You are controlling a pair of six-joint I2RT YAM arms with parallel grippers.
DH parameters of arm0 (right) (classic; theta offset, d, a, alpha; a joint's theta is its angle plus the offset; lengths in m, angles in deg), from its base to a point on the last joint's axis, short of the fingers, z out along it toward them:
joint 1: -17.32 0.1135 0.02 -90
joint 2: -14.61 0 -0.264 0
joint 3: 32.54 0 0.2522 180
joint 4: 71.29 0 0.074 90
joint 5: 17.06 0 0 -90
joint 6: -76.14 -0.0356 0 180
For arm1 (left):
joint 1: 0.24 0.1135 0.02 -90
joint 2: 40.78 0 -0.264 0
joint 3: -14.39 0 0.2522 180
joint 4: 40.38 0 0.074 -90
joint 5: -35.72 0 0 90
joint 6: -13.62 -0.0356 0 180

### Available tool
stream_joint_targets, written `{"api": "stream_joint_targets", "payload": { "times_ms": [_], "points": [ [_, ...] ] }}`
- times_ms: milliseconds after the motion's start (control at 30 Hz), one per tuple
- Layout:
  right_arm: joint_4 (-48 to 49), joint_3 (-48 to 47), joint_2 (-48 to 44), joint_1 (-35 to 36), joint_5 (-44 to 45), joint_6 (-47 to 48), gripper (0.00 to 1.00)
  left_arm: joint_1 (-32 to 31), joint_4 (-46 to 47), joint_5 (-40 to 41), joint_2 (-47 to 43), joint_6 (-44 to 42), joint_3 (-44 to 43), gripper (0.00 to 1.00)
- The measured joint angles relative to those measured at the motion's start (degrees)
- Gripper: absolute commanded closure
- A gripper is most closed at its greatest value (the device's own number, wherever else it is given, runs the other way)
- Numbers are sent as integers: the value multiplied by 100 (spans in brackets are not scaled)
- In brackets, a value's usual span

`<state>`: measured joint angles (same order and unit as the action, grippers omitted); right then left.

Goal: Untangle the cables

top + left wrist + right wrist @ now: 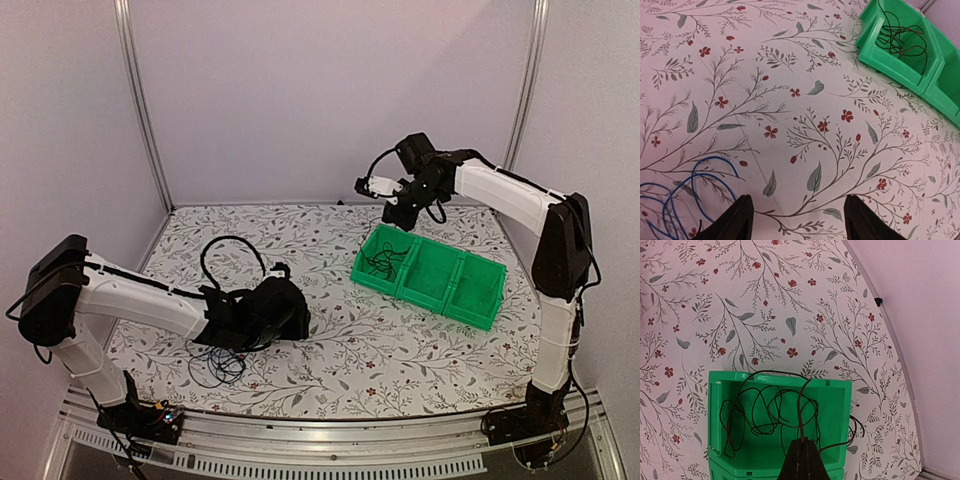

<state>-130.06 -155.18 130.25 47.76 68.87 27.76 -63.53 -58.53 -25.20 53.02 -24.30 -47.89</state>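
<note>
A thin dark cable [765,410] lies in loose loops inside the end compartment of the green bin [832,390], with one loop hanging over its back wall. My right gripper [803,442] is shut on a strand of this cable, which rises from the fingertips; in the top view the gripper [398,213] hovers above the bin's left compartment [372,272]. More thin cables, blue in the wrist view [685,190], lie coiled on the table by my left arm [215,365]. My left gripper [802,220] is open and empty over bare tablecloth, to the right of the blue coil.
The green bin [480,300] has three compartments and stands at the right middle of the floral table; the other two look empty. A black loop [235,243] arches over the table behind my left wrist. Walls and metal posts close the back and sides.
</note>
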Motion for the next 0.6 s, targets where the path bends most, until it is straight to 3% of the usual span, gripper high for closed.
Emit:
{"api": "stream_joint_targets", "payload": {
  "times_ms": [267, 600],
  "points": [
    [-232, 179, -109, 0, -232, -247, 100, 0, 129, -31, 17, 4, 2, 36],
    [-210, 181, -1080, 13, -343, -361, 100, 0, 302, -153, 258, 2, 2, 36]
  ]
}}
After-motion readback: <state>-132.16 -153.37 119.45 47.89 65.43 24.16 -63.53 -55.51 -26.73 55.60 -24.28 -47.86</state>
